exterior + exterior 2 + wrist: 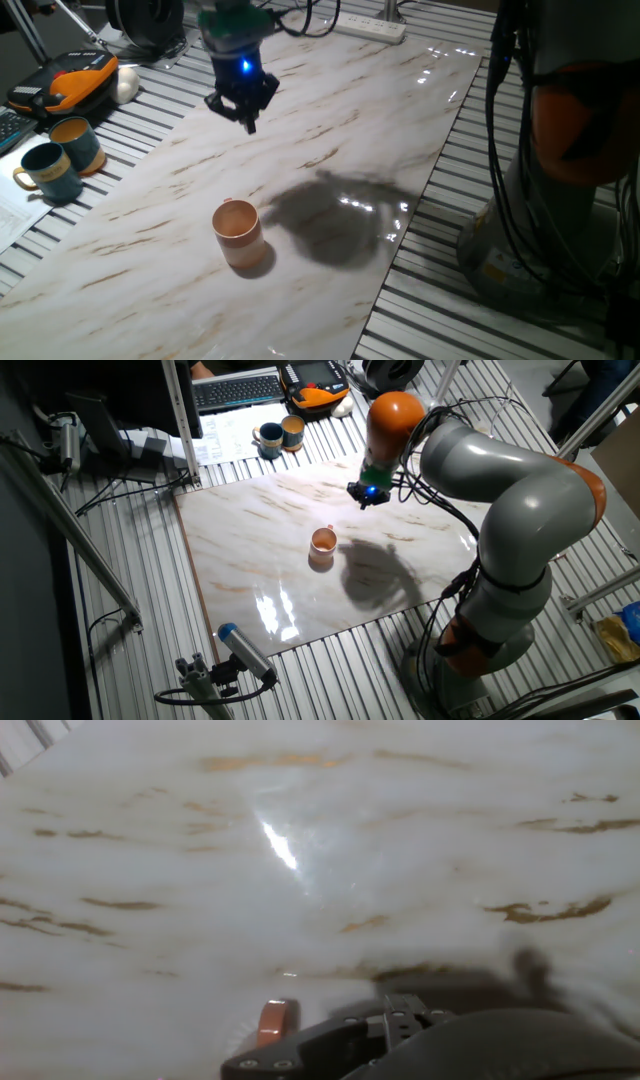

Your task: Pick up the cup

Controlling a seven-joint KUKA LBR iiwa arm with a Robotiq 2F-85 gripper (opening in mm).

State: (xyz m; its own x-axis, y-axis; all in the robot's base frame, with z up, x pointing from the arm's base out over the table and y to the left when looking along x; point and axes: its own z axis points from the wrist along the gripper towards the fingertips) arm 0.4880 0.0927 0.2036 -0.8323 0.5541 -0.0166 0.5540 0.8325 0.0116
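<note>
The cup [237, 232] is a small pinkish-tan cylinder with a small handle. It stands upright on the marble board [330, 120], near the board's front; it also shows in the other fixed view [322, 543]. My gripper [249, 118] hangs above the board, well behind the cup and apart from it, with a blue light on the hand [366, 497]. Its dark fingers taper to one tip, and they are shut. It holds nothing. The hand view shows marble, the hand's dark body at the bottom, and a small orange-brown shape [275, 1020] that I cannot identify.
A dark teal mug [48, 172] and a teal mug with an orange inside [78, 143] stand on slats left of the board. An orange and black device [75, 82] lies behind them. A power strip [370, 28] lies at the board's far end. The arm's base [480, 630] stands to the right.
</note>
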